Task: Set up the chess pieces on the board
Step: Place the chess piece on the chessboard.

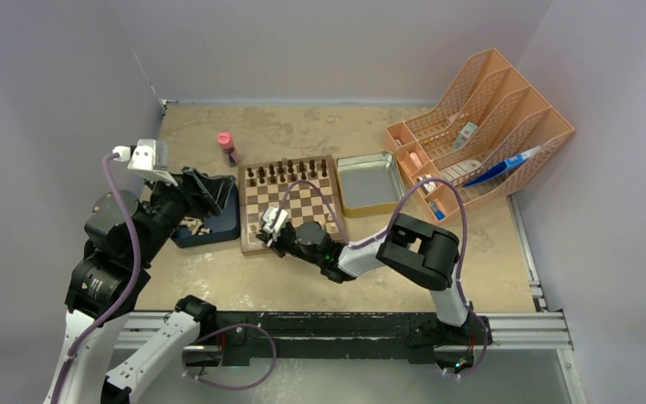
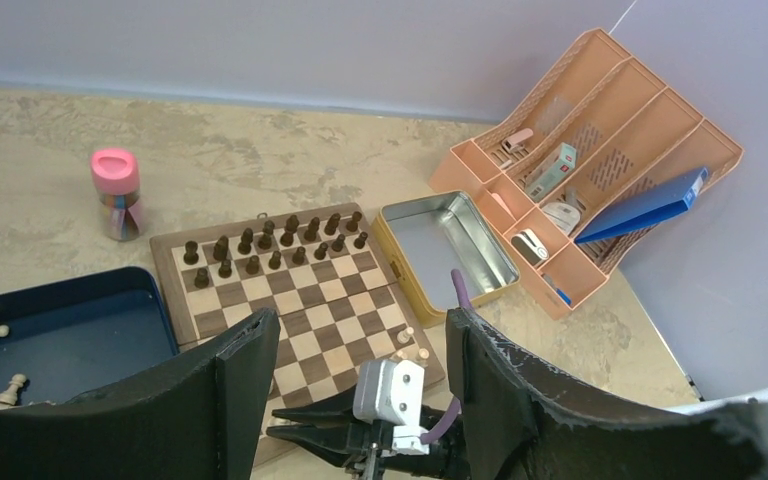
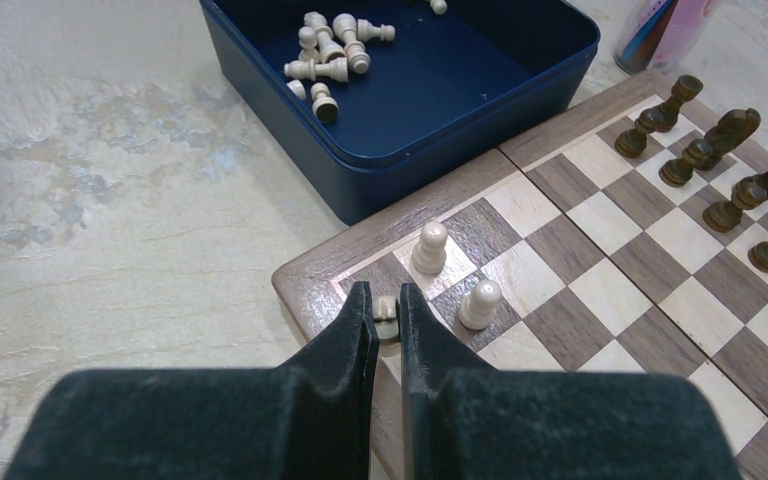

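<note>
The board (image 1: 296,209) lies mid-table with dark chess pieces (image 1: 290,172) lined up on its two far rows. My right gripper (image 3: 387,305) is shut on a pale piece (image 3: 387,310) at the board's (image 3: 600,250) near-left corner square. Two pale pawns (image 3: 429,248) (image 3: 480,303) stand on the squares just beyond it. My left gripper (image 2: 360,322) is open and holds nothing. It hovers over the dark blue tray (image 1: 219,229), where more pale pieces (image 3: 325,50) lie loose. In the left wrist view a few pale pieces (image 2: 410,345) stand at the board's (image 2: 290,300) near right corner.
An open metal tin (image 1: 368,183) sits right of the board. A peach desk organizer (image 1: 479,126) stands at the back right. A pink-capped bottle (image 1: 226,147) stands behind the board's left corner. The table is walled on three sides.
</note>
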{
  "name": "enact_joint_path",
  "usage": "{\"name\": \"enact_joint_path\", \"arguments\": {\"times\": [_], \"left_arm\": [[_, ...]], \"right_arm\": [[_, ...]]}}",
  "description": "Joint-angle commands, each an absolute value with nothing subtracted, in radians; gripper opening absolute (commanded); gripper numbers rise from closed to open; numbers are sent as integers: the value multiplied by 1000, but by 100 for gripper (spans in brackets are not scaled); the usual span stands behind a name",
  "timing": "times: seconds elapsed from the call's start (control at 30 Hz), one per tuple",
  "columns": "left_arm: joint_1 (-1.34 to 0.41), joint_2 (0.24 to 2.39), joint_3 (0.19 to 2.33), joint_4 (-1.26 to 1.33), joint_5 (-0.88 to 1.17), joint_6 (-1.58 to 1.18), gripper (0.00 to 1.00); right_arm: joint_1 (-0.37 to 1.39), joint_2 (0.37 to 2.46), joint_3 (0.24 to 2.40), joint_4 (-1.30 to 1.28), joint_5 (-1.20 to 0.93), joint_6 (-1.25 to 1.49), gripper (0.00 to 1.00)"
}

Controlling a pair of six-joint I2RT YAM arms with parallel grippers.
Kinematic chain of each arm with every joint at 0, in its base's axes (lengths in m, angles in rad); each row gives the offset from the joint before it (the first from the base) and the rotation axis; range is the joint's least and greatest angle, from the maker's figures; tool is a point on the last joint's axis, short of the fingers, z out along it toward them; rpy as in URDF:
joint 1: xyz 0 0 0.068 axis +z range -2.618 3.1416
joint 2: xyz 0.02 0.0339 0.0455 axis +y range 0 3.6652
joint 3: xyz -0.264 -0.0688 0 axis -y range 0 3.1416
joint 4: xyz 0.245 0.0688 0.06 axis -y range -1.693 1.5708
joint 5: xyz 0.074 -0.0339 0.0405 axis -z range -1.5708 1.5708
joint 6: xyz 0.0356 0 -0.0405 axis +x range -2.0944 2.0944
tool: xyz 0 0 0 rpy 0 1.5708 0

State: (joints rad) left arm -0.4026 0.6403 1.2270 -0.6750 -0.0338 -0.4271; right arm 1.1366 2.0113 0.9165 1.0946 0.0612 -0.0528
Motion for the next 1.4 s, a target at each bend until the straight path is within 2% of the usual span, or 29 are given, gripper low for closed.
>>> {"name": "enact_joint_path", "arguments": {"times": [0.0,0.17,0.93,1.37], "left_arm": [[-407,654,1237,-636,-5,-430,62],[-407,651,1233,-632,-5,-424,62],[-407,645,1211,-620,-5,-417,61],[-407,666,1212,-605,25,-411,62]], "right_arm": [[1135,2018,971,1081,104,-64,6],[1136,2031,1021,980,132,-31,7],[1138,2043,1019,935,209,27,12],[1138,2028,1011,933,206,47,25]]}}
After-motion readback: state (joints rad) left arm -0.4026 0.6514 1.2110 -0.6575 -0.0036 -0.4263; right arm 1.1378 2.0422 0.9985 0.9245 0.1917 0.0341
